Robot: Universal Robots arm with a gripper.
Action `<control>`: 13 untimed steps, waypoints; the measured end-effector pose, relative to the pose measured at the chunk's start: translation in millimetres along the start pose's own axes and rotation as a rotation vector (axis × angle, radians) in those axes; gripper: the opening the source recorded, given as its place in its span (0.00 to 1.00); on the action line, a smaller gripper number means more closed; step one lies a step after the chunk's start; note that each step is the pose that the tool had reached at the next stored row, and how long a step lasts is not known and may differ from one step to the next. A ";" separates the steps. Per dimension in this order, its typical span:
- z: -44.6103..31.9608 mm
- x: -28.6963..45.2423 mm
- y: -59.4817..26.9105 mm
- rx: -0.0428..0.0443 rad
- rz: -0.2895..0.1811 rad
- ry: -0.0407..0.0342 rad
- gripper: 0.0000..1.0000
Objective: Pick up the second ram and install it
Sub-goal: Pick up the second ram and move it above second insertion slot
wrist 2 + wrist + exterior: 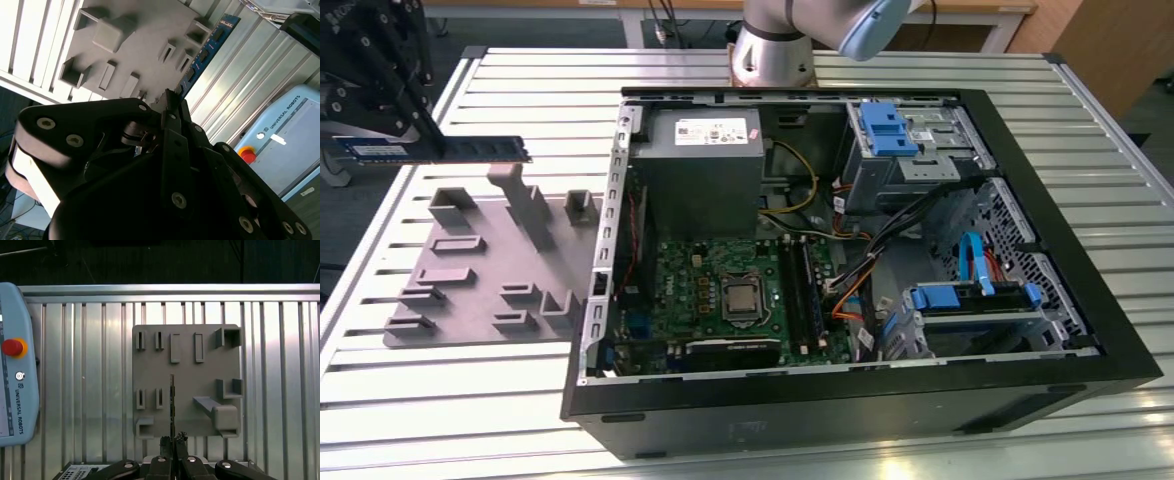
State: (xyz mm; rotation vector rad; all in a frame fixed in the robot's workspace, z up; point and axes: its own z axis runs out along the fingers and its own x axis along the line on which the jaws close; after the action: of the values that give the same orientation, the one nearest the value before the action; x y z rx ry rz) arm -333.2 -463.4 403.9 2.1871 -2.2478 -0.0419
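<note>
The second ram point(454, 150) is a long blue stick that hangs level above the grey holder tray point(480, 290), at the exterior view's left. My gripper point(414, 135) is shut on the middle of it. In the first wrist view the ram point(172, 400) shows edge-on as a thin dark line that runs out from my gripper point(172, 442) over the tray point(185, 380). In the second wrist view the blue ram point(205, 52) reaches out past my fingertips point(172, 100). The open computer case point(854, 400) lies to the right, with the motherboard's memory slots point(801, 290) beside the processor socket point(740, 297).
Inside the case are a grey power supply point(700, 165), blue drive brackets point(894, 130) and loose cables point(881, 240). The arm's base point(770, 55) stands behind the case. A teach pendant point(15, 385) lies on the slatted metal table point(1067, 120) near the tray.
</note>
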 end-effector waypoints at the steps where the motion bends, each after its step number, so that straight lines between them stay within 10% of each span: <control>1: 0.0 0.0 -0.6 0.0000 0.000 0.0000 0.14; 13: -0.1 -0.2 -8.1 0.0002 0.000 -0.0001 0.14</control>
State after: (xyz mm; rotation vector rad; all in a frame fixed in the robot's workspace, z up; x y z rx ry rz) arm -325.1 -463.4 403.8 2.1872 -2.2480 -0.0419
